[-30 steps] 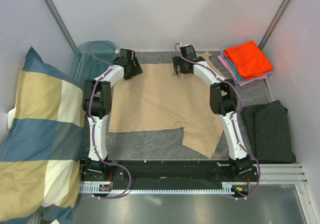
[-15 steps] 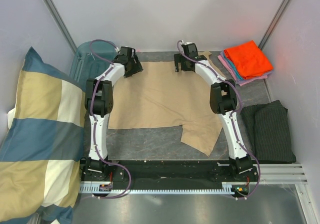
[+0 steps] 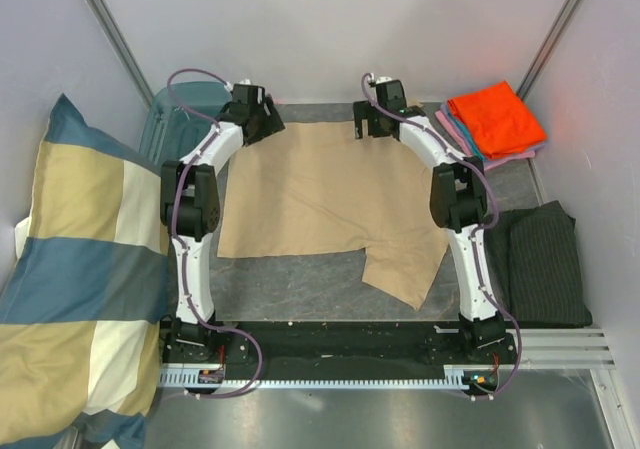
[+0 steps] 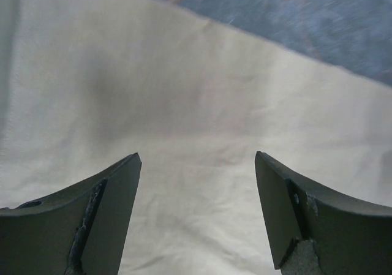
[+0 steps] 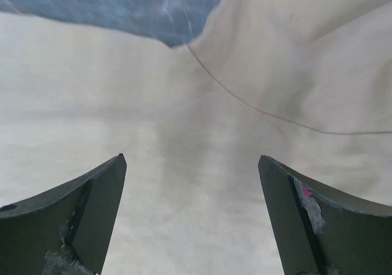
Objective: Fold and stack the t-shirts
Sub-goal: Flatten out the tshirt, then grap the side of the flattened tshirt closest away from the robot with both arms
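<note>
The left end effector (image 4: 196, 155) and right end effector (image 5: 192, 157) are wide open and empty over the tan shirt (image 3: 320, 189). Best to pinch both far corners together.

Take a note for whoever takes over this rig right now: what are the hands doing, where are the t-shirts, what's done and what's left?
Left hand: open, empty, over the far left part of the tan t-shirt.
Right hand: open, empty, over its far right part.
Tan t-shirt: spread out on the table between the arms.
Folded stack: orange on top, far right corner.
Done: the stack's shirts are folded.
Left: fold the tan t-shirt and place it on the stack.
</note>
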`<state>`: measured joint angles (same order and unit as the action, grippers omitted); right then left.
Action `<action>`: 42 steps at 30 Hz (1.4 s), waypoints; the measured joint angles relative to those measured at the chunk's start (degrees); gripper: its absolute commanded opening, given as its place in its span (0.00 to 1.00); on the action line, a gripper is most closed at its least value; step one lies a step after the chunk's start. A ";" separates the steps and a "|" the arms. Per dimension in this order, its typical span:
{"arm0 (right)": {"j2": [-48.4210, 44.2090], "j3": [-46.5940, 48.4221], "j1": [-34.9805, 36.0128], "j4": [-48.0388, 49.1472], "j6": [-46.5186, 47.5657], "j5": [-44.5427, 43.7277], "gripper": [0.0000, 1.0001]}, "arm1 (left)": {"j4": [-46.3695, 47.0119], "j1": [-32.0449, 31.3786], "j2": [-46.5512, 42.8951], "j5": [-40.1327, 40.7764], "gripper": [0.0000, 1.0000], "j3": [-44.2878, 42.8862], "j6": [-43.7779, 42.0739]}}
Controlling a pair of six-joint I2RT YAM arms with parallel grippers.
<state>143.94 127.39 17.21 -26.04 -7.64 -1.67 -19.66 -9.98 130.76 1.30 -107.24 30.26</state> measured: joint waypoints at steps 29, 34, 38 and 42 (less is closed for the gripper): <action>-82.16 -78.20 25.66 -26.97 -48.17 -32.70 0.98 | 4.13 -21.46 -68.39 6.14 0.98 64.63 6.40; -88.32 -82.29 31.69 -35.54 -62.36 -34.88 0.96 | 3.39 -21.55 -69.51 6.23 0.98 64.61 6.34; -86.88 -85.64 37.90 -40.00 -72.08 -35.28 0.94 | 3.04 -21.57 -69.20 6.08 0.98 64.61 6.34; -82.51 -85.68 45.22 -42.29 -80.85 -35.98 0.91 | 2.95 -21.66 -68.78 5.97 0.98 64.61 6.34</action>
<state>61.43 41.71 62.43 -68.34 -88.49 -37.65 -16.71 -31.64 61.98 7.27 -42.63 36.60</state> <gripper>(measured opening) 0.928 0.982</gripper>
